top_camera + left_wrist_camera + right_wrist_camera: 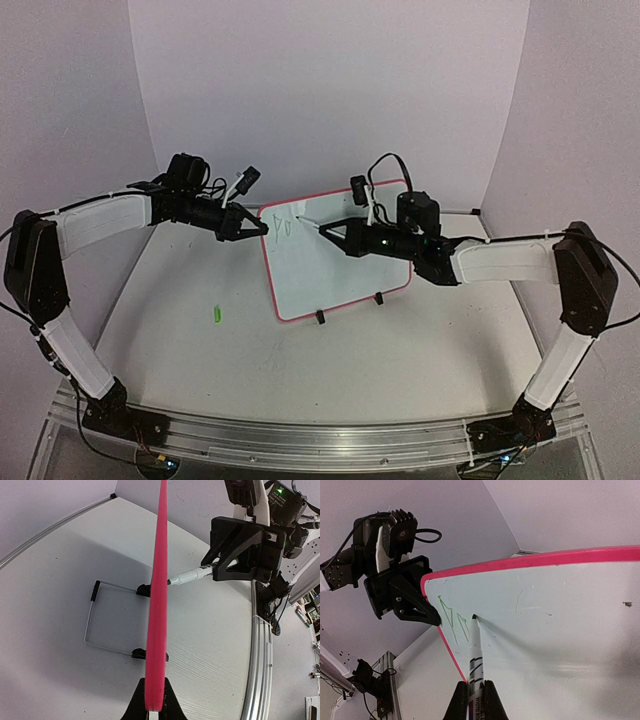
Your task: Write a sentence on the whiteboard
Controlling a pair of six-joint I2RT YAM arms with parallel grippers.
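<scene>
Board edge-on, writing unreadable

From the left wrist the board [159, 580] is showing only its red rim, with its face turning out of sight and its top running off the frame. From the right wrist the frame is cutting off the board's right side and the marker [474, 655] barrel. The green writing [452, 622] is reading as a few slanted strokes, not clear letters. Overhead, a green bit [215, 314] left of the board is appearing too small to identify.

Only the marker [474, 656] bears legible print: "WHITE BO".
</scene>
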